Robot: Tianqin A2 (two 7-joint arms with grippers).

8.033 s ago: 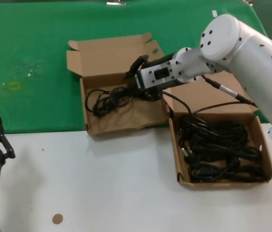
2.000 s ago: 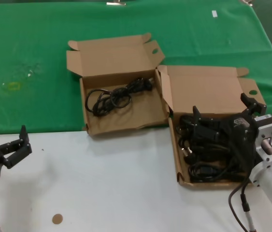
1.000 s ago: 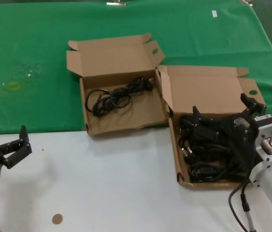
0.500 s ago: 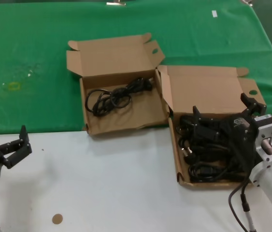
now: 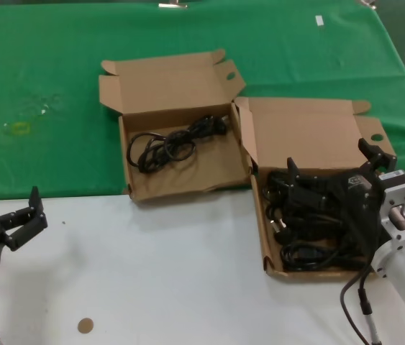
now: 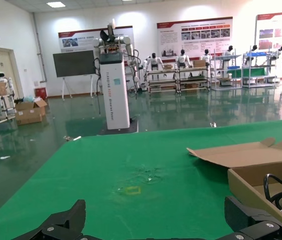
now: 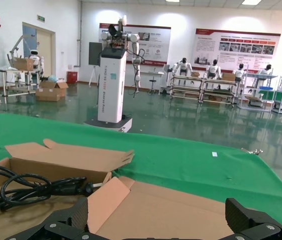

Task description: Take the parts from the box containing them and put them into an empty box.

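The long cardboard box (image 5: 393,228) at the right holds a heap of black power cords (image 5: 310,241). My right gripper (image 5: 329,159) is just above that heap, open, with nothing between its fingers; in the right wrist view (image 7: 156,212) only the box's lid (image 7: 181,207) shows between them. The squarer box (image 5: 188,180) to the left holds one cord bundle (image 5: 170,144), also seen in the right wrist view (image 7: 30,189). My left gripper (image 5: 19,208) is open and empty at the near left, far from both boxes.
The boxes stand side by side, the left one on a green cloth (image 5: 44,86) and the right one mostly on the white table, their lids standing open at the back. The near part of the table is white (image 5: 159,273), with a small brown disc (image 5: 85,325) on it. The left wrist view shows the squarer box (image 6: 261,175) at its edge.
Since the earliest frame my right gripper has moved from the squarer box, where a cord bundle lies, back over the long box. Nothing has moved in the last two seconds.
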